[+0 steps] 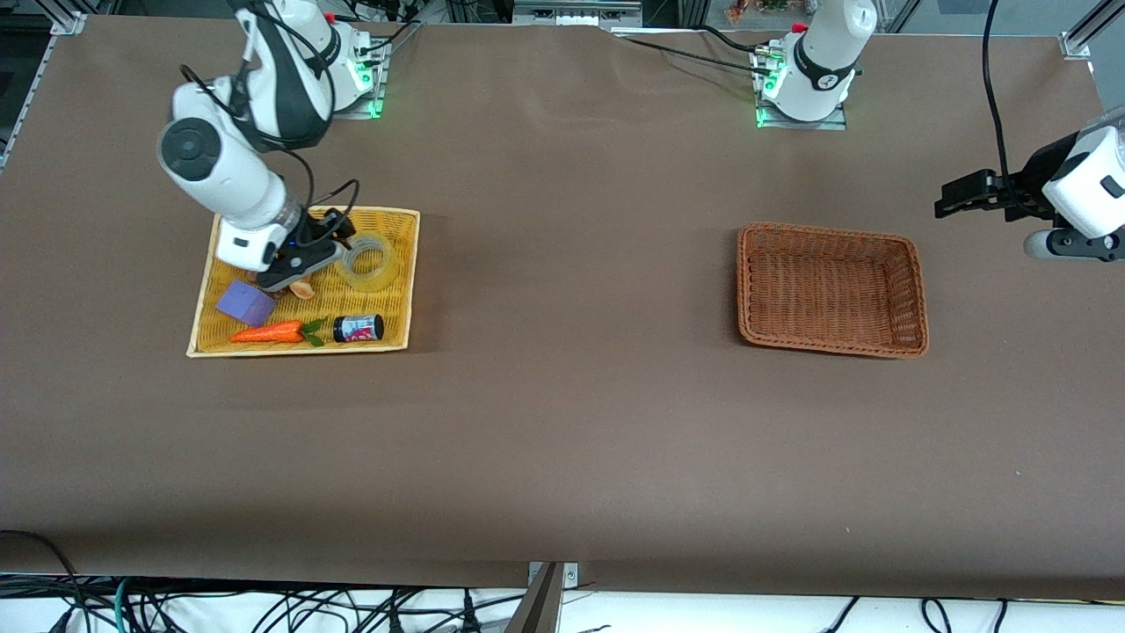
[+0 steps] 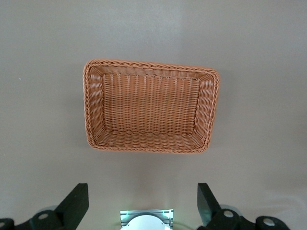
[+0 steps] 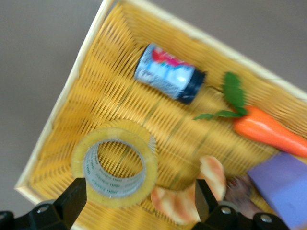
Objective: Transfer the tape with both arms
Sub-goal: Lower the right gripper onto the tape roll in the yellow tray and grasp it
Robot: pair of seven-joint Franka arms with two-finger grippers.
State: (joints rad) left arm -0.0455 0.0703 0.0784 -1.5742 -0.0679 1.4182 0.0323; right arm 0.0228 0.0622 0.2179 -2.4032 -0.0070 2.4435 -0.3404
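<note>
While our front camera shows only part of the right hand (image 1: 330,251) low over the yellow tray (image 1: 400,290), the right wrist view gives us its fingers (image 3: 72,199) spread open, the tape (image 3: 115,166) lying flat in the tray between them. That view also reveals a shrimp-like piece (image 3: 192,194) beside the carrot (image 3: 268,129), jar (image 3: 168,73) and purple block (image 3: 283,184). Our left hand (image 2: 141,203) waits open above the bench (image 1: 562,422), looking down on the brown wicker basket (image 2: 151,112).
</note>
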